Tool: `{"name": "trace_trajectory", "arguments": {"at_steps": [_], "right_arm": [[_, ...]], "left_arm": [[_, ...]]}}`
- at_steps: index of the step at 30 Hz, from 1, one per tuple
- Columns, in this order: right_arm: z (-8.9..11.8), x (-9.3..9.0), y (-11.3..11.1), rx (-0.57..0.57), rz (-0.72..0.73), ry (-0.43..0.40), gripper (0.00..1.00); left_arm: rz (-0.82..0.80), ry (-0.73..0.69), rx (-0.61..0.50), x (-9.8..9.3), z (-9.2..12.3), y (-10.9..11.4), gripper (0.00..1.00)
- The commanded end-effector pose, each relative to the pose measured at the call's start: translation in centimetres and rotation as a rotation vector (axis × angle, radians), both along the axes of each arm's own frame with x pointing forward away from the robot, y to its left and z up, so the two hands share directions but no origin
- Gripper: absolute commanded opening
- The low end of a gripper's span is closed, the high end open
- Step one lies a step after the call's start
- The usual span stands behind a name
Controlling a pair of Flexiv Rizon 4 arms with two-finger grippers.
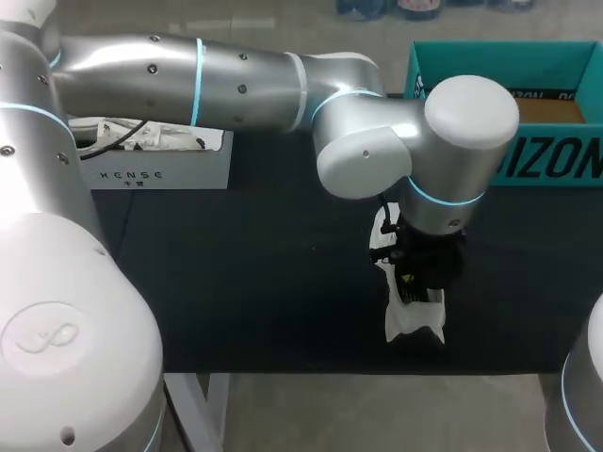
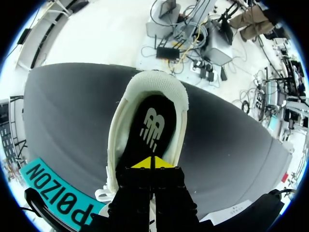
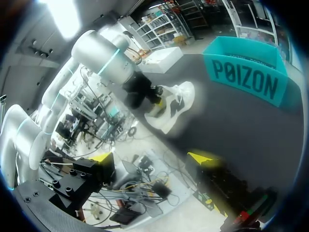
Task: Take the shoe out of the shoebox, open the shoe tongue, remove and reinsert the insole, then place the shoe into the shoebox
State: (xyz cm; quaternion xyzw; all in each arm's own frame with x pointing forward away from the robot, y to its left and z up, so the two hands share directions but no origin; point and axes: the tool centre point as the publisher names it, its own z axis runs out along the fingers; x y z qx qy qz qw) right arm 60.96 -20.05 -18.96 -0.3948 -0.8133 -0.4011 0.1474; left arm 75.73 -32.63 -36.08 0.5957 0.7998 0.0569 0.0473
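The shoe [image 2: 159, 82] lies on the table [image 1: 236, 282] well clear of the shoebox [image 1: 490, 61], our left gripper [image 2: 152, 163] with tips closed together on the insole [image 2: 149, 128] inside and our right gripper [image 3: 153, 158] spread wide, so we judge the insole step in hand, calling next for the left gripper to open.

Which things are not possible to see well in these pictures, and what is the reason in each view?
- Left wrist view: the body of the left gripper hides the front of the white shoe; whether its tips pinch the black insole is unclear.
- Head view: the left arm covers that gripper and the shoe's upper part.
- Head view: the edge cuts off the teal cardboard shoebox.
- Right wrist view: the right gripper is blurred.
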Motion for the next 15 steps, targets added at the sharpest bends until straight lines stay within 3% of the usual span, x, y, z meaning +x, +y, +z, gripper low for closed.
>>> {"name": "trace_trajectory", "arguments": {"at_steps": [1,6,7,8,9,11,15], "right_arm": [[0.1,-0.8,0.3,-0.201,-0.151,-0.104,1.00],[0.1,-0.8,0.3,-0.201,-0.151,-0.104,1.00],[0.1,-0.8,0.3,-0.201,-0.151,-0.104,1.00],[0.1,-0.8,0.3,-0.201,-0.151,-0.104,1.00],[0.1,-0.8,0.3,-0.201,-0.151,-0.104,1.00],[0.1,-0.8,0.3,-0.201,-0.151,-0.104,1.00],[0.1,-0.8,0.3,-0.201,-0.151,-0.104,1.00]], "left_arm": [[-0.002,-0.023,0.002,0.6,-0.6,-0.7,0.00],[0.014,-0.048,-0.007,1.0,-1.1,-1.2,0.00],[0.011,-0.048,-0.008,1.1,-1.1,-1.2,0.07],[0.011,-0.049,-0.007,1.1,-1.0,-1.3,0.33],[0.004,-0.049,-0.011,1.0,-1.0,-1.4,0.67],[0.002,-0.047,-0.012,0.8,-0.8,-1.5,0.98],[0.021,-0.036,-0.038,0.0,-0.5,-1.0,1.00]]}}
